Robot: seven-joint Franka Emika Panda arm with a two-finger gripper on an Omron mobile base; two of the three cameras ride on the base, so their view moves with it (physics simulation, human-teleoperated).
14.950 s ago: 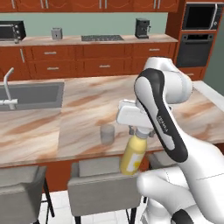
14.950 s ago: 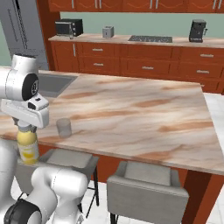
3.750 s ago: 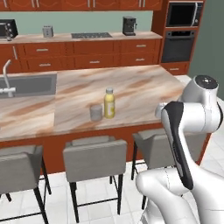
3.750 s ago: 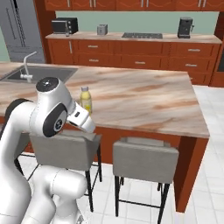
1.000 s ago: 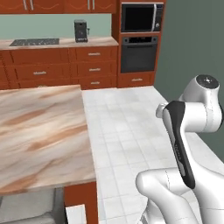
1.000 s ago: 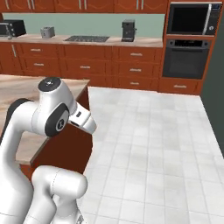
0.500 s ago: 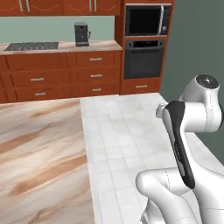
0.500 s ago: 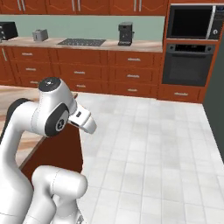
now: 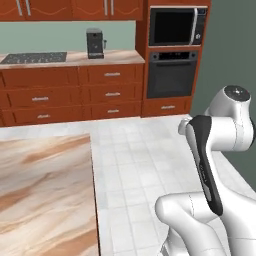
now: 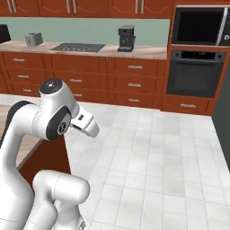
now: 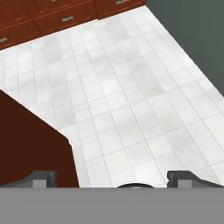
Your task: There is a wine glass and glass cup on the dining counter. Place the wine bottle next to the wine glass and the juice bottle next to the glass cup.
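Note:
The end of the dining counter (image 9: 45,190) shows its pink-beige marble top at the lower left of the left base view. Its red-brown wood base (image 11: 30,144) fills the left of the hand view. The wine glass, glass cup, wine bottle and juice bottle are out of view. My gripper (image 11: 113,178) is open, its two dark fingertips (image 11: 43,177) wide apart with nothing between them. It hangs over white floor tiles just past the counter's corner. In the right base view the hand (image 10: 86,126) is folded close to the arm, beside the counter's end (image 10: 47,155).
White tile floor (image 9: 140,160) stretches to the back wall of red-brown cabinets. On that back counter stand a coffee machine (image 9: 95,42), a cooktop (image 10: 78,46) and a toaster (image 10: 33,38). A built-in oven (image 9: 172,75) and microwave (image 9: 175,25) sit at the right.
The whole picture has shifted: the base has moved, so the dining counter slides left and the oven wall comes closer. The arm keeps its folded pose and the gripper stays open.

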